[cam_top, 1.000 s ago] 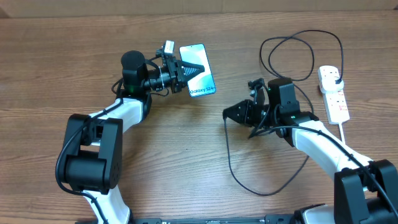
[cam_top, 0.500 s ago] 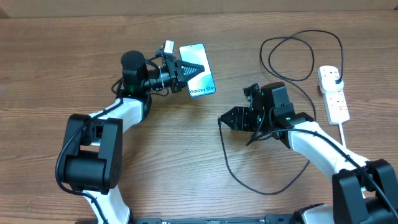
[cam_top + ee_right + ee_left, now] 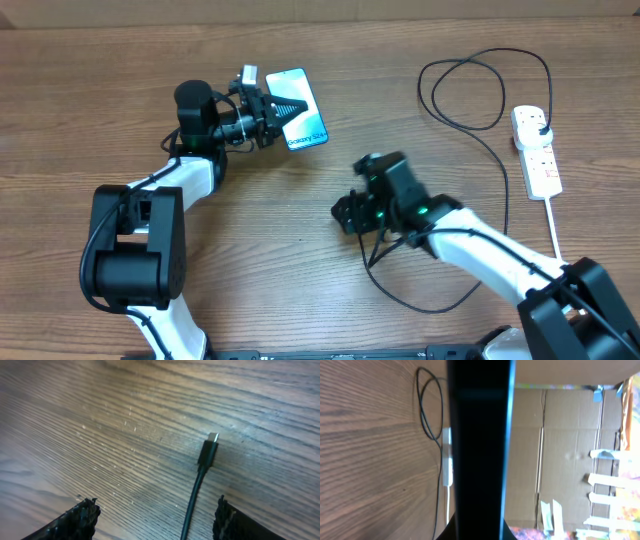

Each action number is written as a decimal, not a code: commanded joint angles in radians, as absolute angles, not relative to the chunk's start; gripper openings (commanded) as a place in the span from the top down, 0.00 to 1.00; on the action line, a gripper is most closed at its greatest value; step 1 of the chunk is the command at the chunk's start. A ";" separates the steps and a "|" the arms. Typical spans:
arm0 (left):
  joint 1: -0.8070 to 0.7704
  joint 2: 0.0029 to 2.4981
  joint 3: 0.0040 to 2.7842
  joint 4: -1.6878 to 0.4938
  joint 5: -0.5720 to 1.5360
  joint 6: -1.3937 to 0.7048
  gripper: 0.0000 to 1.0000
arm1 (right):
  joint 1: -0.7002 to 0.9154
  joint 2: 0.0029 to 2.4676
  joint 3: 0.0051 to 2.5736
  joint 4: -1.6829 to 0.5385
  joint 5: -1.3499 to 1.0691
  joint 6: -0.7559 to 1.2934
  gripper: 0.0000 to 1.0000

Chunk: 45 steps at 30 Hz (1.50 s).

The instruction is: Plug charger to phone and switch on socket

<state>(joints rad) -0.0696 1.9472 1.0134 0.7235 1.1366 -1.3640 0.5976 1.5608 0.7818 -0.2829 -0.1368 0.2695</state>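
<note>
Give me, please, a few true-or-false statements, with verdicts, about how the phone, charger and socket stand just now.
1. The left fingers are shut on the phone. True.
2. The right fingers are closed on the charger. False: they stand open, and its connector tip lies loose on the table ahead of them.
3. The charger is plugged into the phone. False: its tip lies on the table, apart from the phone.
4. The socket lies on the right arm's side, touched by neither arm. True.

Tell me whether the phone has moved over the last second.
Yes. In the overhead view the phone has shifted left, farther from the socket, which stayed put.
</note>
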 commanded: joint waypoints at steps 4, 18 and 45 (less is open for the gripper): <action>-0.060 1.941 1.019 0.730 1.133 -1.330 0.96 | 0.627 1.609 0.807 -0.273 0.097 0.236 0.32; -0.060 1.941 1.019 0.730 1.126 -1.330 0.96 | 0.627 1.797 0.879 -0.253 0.096 0.228 0.67; -0.059 1.941 1.019 0.741 1.115 -1.386 0.96 | 0.366 1.686 1.011 -0.350 -0.828 0.374 0.96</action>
